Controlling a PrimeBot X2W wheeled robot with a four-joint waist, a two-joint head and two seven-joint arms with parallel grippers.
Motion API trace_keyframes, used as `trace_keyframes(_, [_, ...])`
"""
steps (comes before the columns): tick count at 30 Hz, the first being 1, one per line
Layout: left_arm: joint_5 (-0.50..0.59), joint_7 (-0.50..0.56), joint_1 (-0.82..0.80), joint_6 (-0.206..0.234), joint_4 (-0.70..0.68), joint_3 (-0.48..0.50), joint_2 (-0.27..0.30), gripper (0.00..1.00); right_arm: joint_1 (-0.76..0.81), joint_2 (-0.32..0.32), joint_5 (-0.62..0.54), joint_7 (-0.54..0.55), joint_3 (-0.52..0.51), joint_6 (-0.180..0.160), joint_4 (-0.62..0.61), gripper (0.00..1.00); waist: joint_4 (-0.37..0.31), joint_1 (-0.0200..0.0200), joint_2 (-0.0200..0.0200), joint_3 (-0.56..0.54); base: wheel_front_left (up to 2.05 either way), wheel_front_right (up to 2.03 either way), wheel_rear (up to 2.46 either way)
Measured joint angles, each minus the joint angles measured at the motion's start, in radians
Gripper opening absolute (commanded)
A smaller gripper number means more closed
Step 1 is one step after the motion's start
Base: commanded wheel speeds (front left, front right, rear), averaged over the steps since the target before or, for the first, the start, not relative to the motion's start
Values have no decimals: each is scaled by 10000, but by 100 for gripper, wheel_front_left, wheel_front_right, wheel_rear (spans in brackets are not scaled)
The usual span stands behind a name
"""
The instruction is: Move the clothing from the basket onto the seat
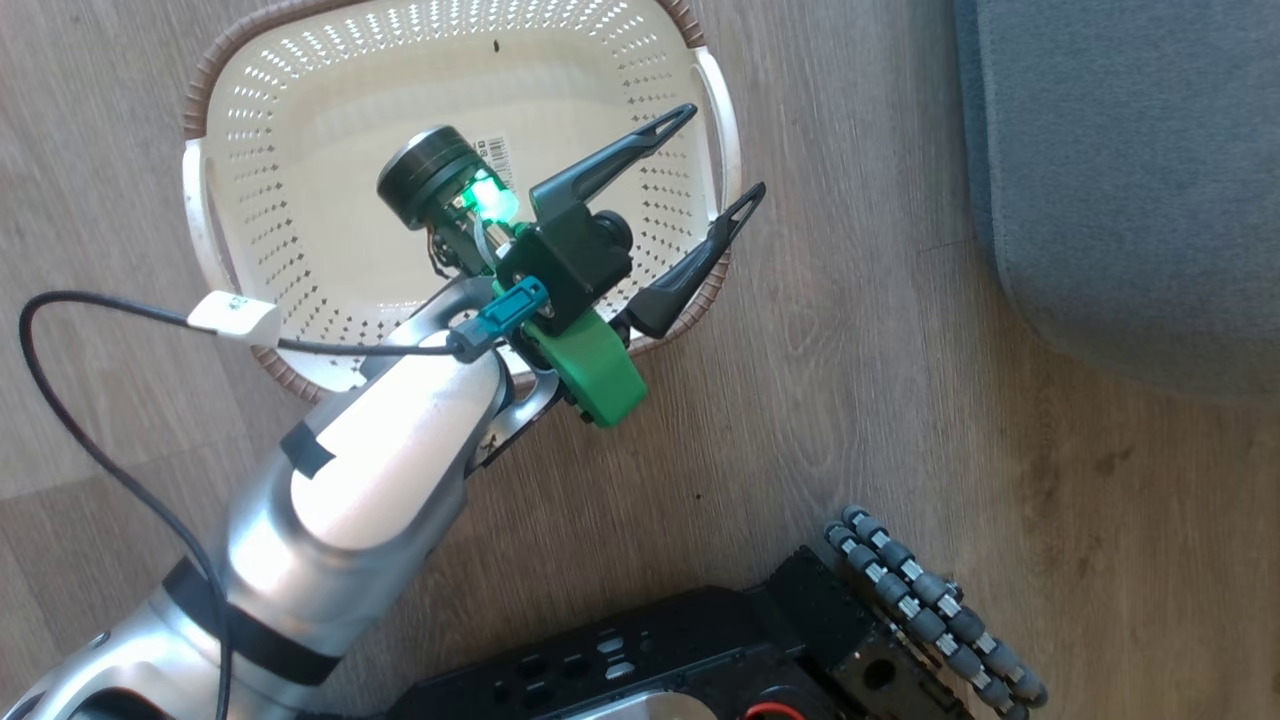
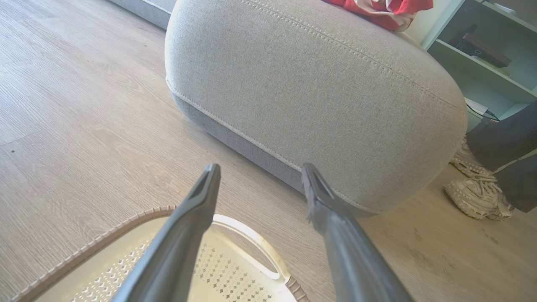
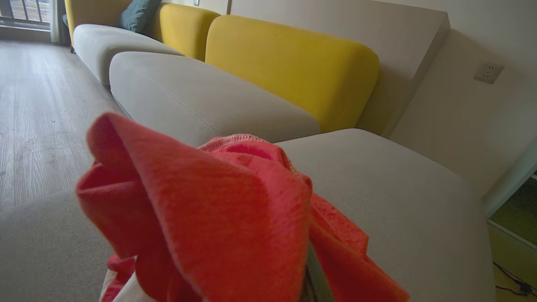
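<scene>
Basket (image 1: 300,150): cream walls with diamond perforations; brown woven-look rim.
Clothing (image 3: 218,218): bright red, white patch at its near edge.
Seat (image 2: 319,96): light grey weave, paler double stitching.
Floor (image 1: 850,350): grey-brown wood grain.
Backrests (image 3: 289,71): mustard yellow.
Far pillow (image 3: 138,14): teal.
Left gripper (image 1: 725,148): dark fingers, green mount.

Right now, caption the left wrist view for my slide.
Open left gripper over the rim of the basket, facing the grey seat, red clothing at its top.

The bottom label (image 1: 491,150) in the basket (image 1: 300,130) carries a barcode; print too small to read.
</scene>
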Motion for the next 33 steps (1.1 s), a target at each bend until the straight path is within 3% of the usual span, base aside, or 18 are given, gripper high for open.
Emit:
trace_keyframes(1, [-4,-2,1,0,8,6,-4,100,198,50,92,-23,94,0,31,0,-14,0,0,-27,0,0,0])
trace_keyframes(2, [-42,-10,2,0,17,12,-13,100,388,84,198,-59,161,0,31,26,-26,0,0,-59,0,0,0])
trace_keyframes(3, [-75,-54,3,0,33,17,-25,100,551,115,305,-71,205,0,-23,80,-38,0,0,-95,0,0,0])
trace_keyframes(4, [-75,-75,2,0,54,15,-33,100,714,151,470,-71,284,0,-199,100,-49,0,1,-138,0,0,0])
trace_keyframes(13, [-203,-119,10,0,311,73,-238,100,3124,280,2190,-73,1241,0,-1941,100,-5,0,1,-794,0,0,0])
trace_keyframes(19, [-336,-121,318,-2,313,458,-479,100,4829,476,2514,-73,1624,0,-3264,100,134,-1,1,-1536,0,0,0])
trace_keyframes(33, [-339,-121,2054,-15,339,1860,-1041,100,7287,2406,2138,-71,2945,0,-6132,100,886,-1,1,-3892,0,0,0])
